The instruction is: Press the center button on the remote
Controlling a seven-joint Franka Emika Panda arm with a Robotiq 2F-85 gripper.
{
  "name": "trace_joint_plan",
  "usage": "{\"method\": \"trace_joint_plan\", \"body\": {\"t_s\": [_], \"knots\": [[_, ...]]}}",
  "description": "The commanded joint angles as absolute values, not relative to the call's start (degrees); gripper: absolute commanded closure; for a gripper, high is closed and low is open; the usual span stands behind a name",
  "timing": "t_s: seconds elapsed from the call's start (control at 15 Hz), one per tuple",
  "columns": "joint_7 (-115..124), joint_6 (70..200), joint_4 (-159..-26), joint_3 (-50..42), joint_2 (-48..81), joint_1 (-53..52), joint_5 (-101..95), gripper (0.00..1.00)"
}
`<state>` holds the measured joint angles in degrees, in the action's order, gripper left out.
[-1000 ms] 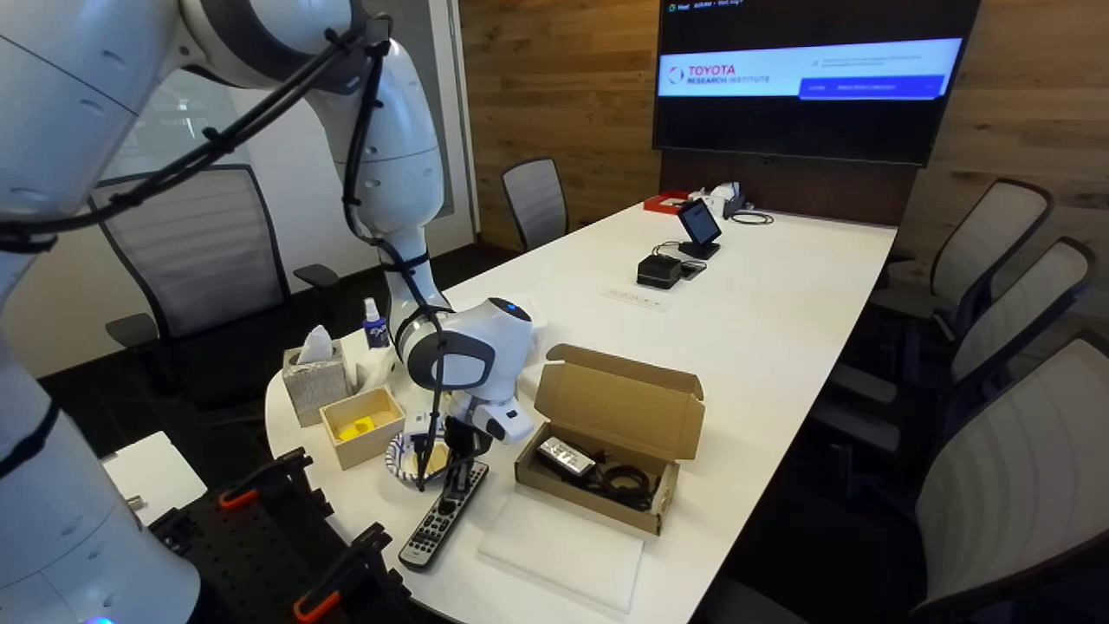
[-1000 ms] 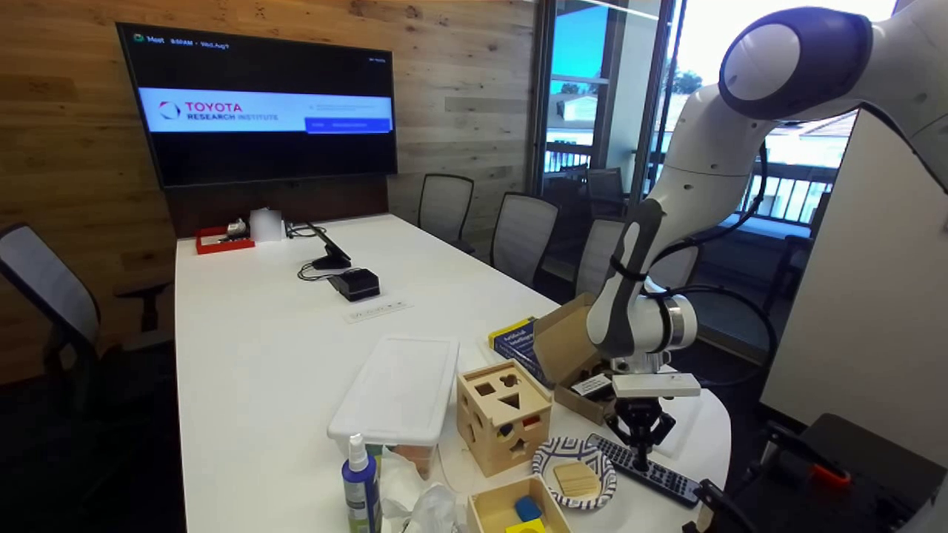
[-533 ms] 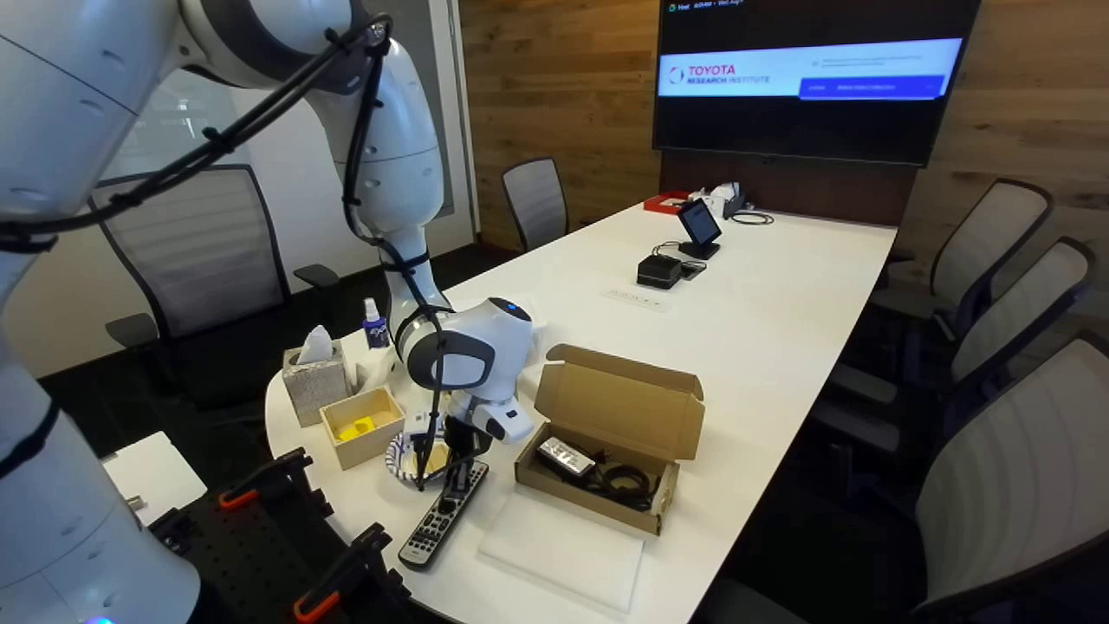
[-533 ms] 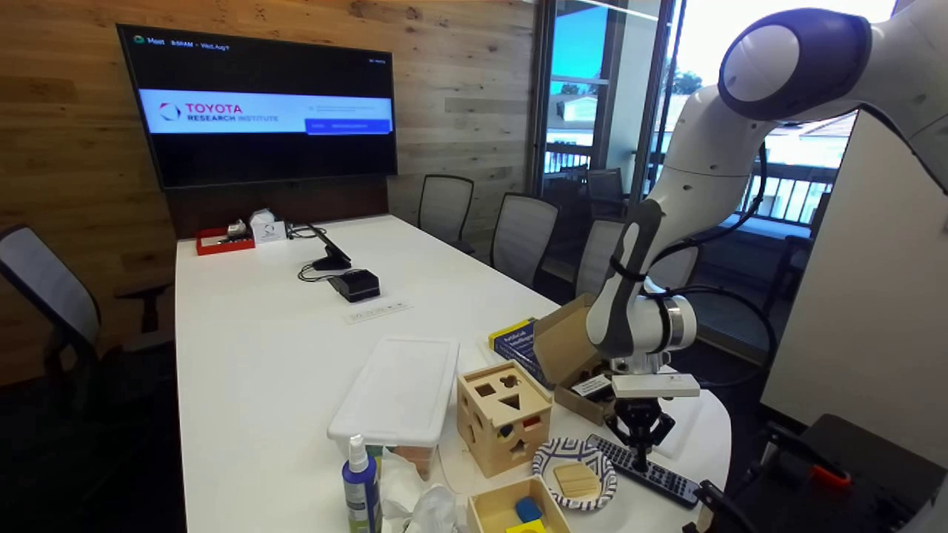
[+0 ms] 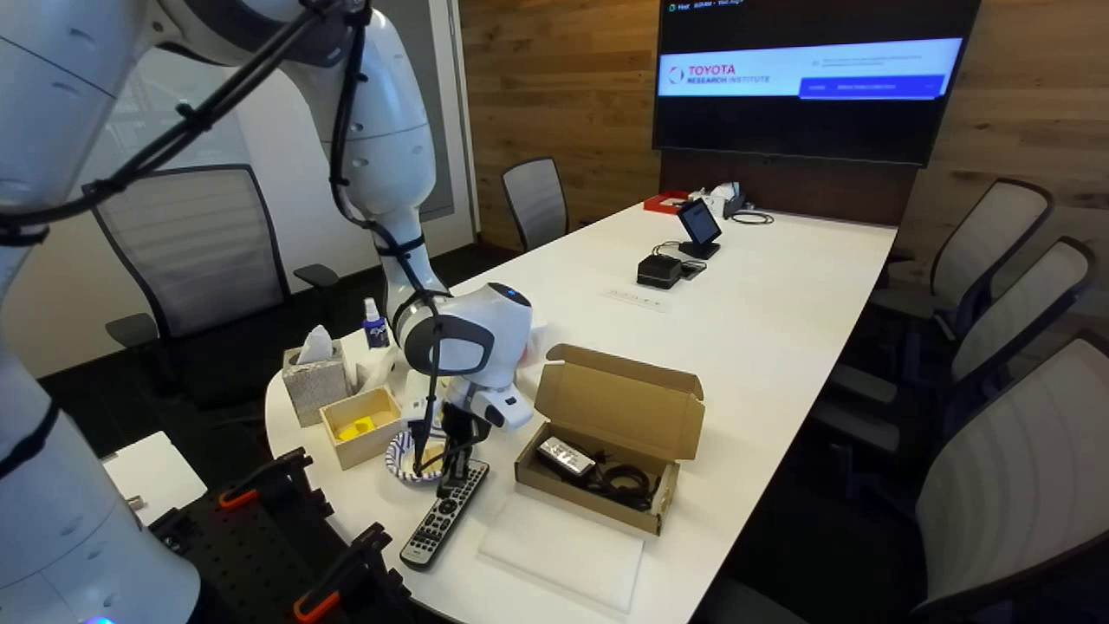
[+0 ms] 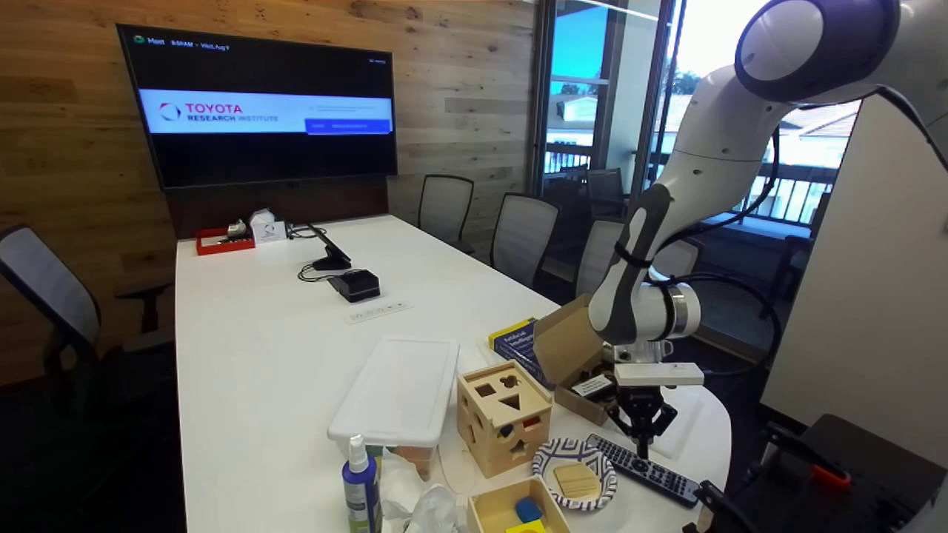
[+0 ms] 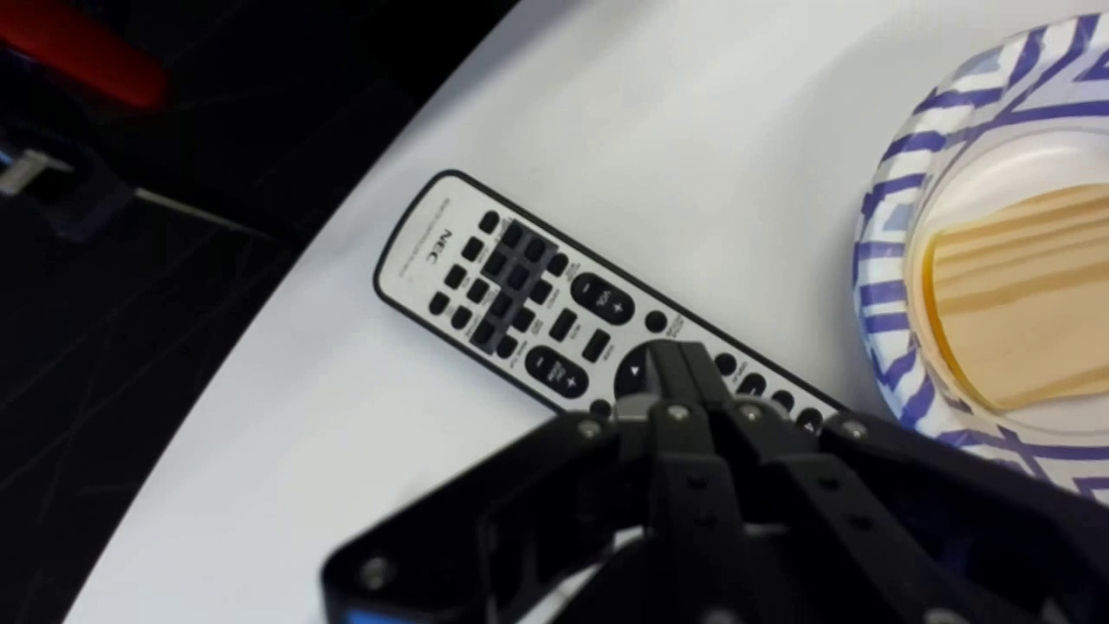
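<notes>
From the left in the wrist view, the remote [image 7: 582, 316] lies on the table [image 7: 303, 390], then its dark ring [image 7: 631, 373] is partly covered by the gripper [image 7: 684, 351], whose fingers [image 7: 665, 373] stand together with nothing between; at right is the patterned plate [image 7: 897, 208]. The tips hide the center button, so coming down slightly aside could, I judge, press the ring instead. An exterior view shows more of this dark ring [image 5: 448, 506]; contact I cannot tell.
</notes>
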<state>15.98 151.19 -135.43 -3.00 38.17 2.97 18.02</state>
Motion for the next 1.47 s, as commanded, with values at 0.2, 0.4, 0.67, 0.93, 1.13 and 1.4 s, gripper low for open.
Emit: {"method": "trace_joint_plan", "body": {"t_s": [0.2, 0.4, 0.67, 0.93, 1.13, 1.4], "knots": [[19.1, 143.3, -143.4, -7.2, 21.7, -0.6, 11.5, 1.0], [23.0, 139.6, -144.5, -10.5, 14.5, -2.9, 3.6, 0.66], [25.6, 133.4, -143.8, -10.0, 5.8, -2.8, -5.7, 0.37], [22.0, 130.9, -143.6, -7.1, -0.9, -1.0, -9.5, 0.07], [20.1, 130.9, -143.7, -5.7, -4.2, -0.3, -9.6, 0.0], [17.8, 130.4, -143.5, -4.6, -6.9, 0.7, -8.7, 0.0]]}}
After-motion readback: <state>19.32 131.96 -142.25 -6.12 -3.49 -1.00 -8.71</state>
